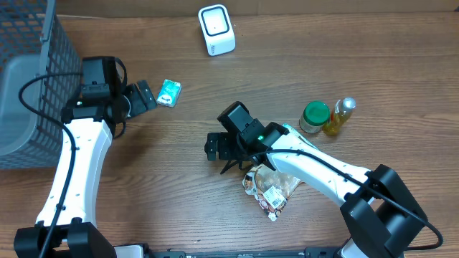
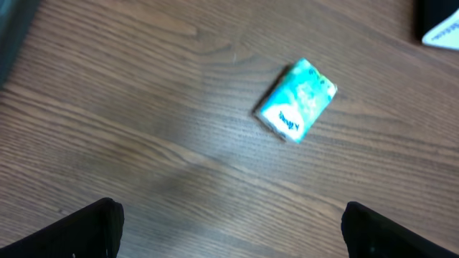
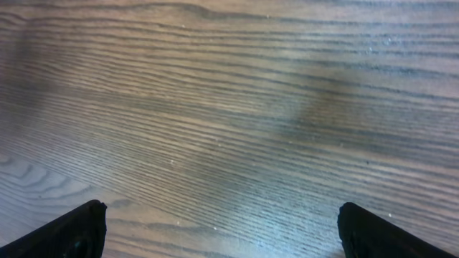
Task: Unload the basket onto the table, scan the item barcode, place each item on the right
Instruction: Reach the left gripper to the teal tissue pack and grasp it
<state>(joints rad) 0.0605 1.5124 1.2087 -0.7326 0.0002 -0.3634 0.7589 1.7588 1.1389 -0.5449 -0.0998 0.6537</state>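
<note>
Left pincer (image 1: pixel 143 96) (image 2: pixel 237 233) is spread wide and holds nothing, its black fingertips (image 2: pixel 97 229) over bare wood grain. Just ahead of it lies the small teal-and-white cardboard box (image 2: pixel 297 99) (image 1: pixel 169 92), flat on the table and skewed to the fingers. It is apart from them, with open wood along every one of its edges. Behind this arm, the grey plastic basket (image 1: pixel 32 86) walls off that side of the table. Further ahead, past the box, the white blocky barcode scanner (image 1: pixel 216 29) stands near the far edge, and open tabletop runs between box and scanner.

Right pincer (image 1: pixel 217 145) (image 3: pixel 222 229) is wide too and empty, over the plain brown wooden table (image 3: pixel 229 107) around the middle, well apart from the box. Open wood lies ahead of it. Back under its arm sits a crinkly printed snack packet (image 1: pixel 270 190). Off beside the arm, a green-lidded jar (image 1: pixel 314 116) stands just beside a yellow liquid bottle (image 1: pixel 339 116).
</note>
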